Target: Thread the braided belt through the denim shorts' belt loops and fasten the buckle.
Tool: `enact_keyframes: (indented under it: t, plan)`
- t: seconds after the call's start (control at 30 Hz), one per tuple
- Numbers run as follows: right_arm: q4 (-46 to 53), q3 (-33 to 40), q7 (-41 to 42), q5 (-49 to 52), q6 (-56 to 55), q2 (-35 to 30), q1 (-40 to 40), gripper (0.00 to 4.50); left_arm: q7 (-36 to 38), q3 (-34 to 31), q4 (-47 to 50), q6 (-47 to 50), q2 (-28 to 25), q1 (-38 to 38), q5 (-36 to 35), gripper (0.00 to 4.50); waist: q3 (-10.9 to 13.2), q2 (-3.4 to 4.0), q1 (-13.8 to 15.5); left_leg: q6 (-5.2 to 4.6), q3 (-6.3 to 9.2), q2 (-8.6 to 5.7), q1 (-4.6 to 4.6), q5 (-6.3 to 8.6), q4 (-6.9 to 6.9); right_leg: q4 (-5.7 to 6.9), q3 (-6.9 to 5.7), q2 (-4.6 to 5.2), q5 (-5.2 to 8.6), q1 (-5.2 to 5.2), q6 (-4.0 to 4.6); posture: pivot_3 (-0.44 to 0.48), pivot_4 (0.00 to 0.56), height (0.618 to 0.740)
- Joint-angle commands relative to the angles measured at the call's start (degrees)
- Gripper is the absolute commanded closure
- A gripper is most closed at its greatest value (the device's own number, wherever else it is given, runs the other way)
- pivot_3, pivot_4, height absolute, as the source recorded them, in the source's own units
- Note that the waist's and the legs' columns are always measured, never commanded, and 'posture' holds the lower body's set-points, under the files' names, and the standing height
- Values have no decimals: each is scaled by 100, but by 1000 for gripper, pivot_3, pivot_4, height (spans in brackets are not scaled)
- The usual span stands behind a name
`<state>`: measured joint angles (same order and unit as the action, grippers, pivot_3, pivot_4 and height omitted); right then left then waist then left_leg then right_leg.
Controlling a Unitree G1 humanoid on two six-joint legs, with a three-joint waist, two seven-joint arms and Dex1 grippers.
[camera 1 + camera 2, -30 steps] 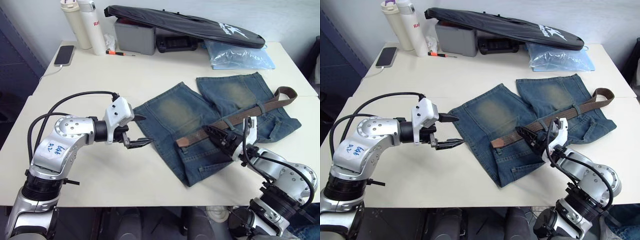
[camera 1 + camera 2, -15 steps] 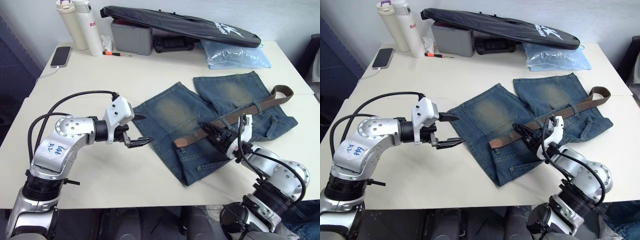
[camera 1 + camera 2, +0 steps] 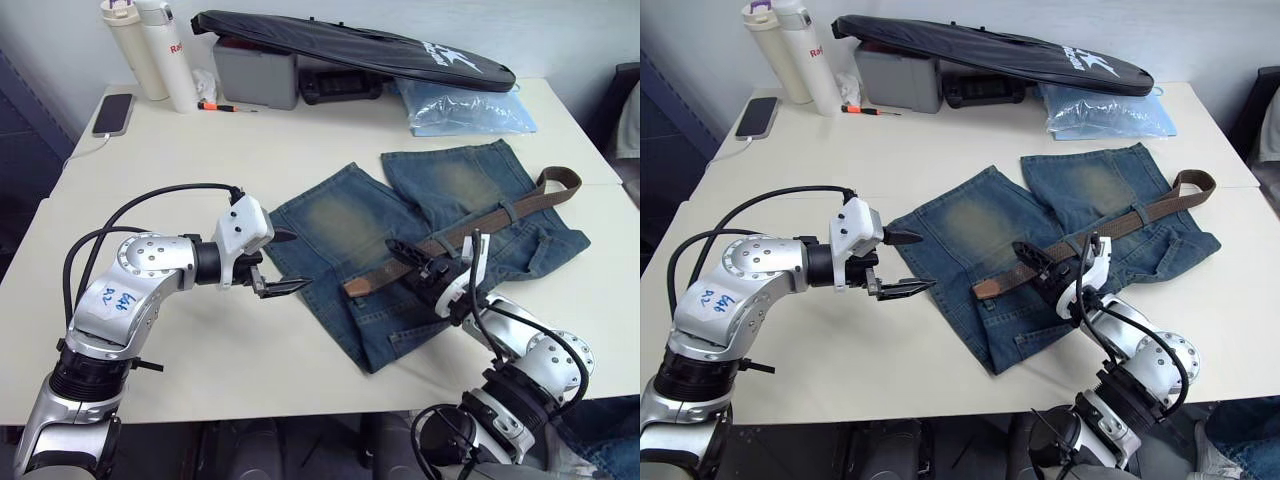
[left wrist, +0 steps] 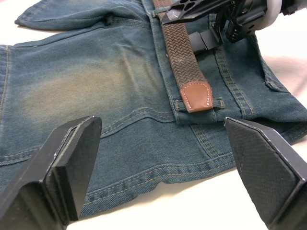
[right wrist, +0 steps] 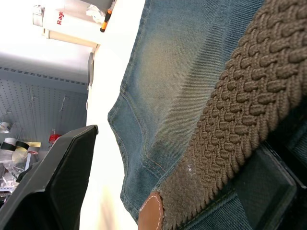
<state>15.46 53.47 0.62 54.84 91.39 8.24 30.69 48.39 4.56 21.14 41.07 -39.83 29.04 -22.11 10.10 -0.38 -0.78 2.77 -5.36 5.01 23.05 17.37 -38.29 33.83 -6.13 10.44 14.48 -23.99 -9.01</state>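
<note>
Buckle hidden; braided belt (image 3: 470, 232) across denim shorts (image 3: 340, 225).

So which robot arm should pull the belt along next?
Probably the right gripper: it is right at the belt on the shorts. The left gripper, open, hovers at the left edge of the shorts.

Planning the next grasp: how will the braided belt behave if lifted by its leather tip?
The braided belt is woven, so probably floppy and sagging. Its far end curls, suggesting little stiffness. Lying across the denim shorts, it may drag them.
</note>
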Motion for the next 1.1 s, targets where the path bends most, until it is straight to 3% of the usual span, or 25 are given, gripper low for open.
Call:
enact_keyframes:
  t: [0.03, 0.1, 0.2, 0.27, 0.47, 0.63, 0.97, 1.1]
  plan:
    - [42, 43, -156, 217, 97, 245, -190, 153, 21, -29, 58, -117, -39, 108, 17, 0, 0, 0, -1, 1, 0, 0, -1, -1, 3, 0, 0, 0, 1, -1, 1, 0, 150, 739]
    - [64, 37, -220, 371, 108, 208, -254, 153, 26, -31, 64, -125, -44, 93, 16, 0, 0, 0, -1, 2, 0, 0, -1, -3, 6, 1, 0, 0, 1, -2, 2, 0, 150, 739]
    - [50, -13, -351, 668, 111, 110, -355, 891, 23, -23, 53, -140, -35, 91, 21, 0, 0, 0, 1, 2, 0, 0, -1, -3, 8, 0, -1, 0, 2, -3, 3, 0, 150, 739]
    - [38, -47, -450, 831, 111, 91, -391, 1999, 22, -8, 40, -156, -26, 93, 27, 0, 0, 0, -1, 2, -1, 0, 0, -3, 9, 0, -1, 0, 2, -5, 3, 0, 150, 739]
    - [-20, -232, -720, 1078, 36, 126, -456, 4453, 17, 36, 6, -200, -3, 111, 36, 0, 0, 1, -16, 2, -2, 0, 1, -4, 11, 1, 0, 0, 3, -9, 4, 0, 150, 739]
    - [-30, -379, -867, 1458, -454, 22, -481, 4453, 28, 61, -19, -246, -19, 116, 35, 0, 0, 0, -43, 2, -2, 0, 2, -4, 11, 2, -1, 0, 3, -10, 4, 0, 150, 739]
    - [241, -1573, 306, 1246, -1314, -1607, -974, 4453, 38, 115, -21, -263, -5, 137, 35, 0, 2, 3, -65, 1, -4, 0, 7, -4, 14, -1, -1, 0, 3, -15, 4, 0, 150, 739]
    - [216, -2026, 580, 1161, -1731, -1814, -1221, 4453, 59, 110, -57, -265, -28, 165, 36, 0, 2, 3, -63, 1, -4, 0, 7, -4, 14, -1, 0, 0, 3, -15, 4, 0, 150, 739]
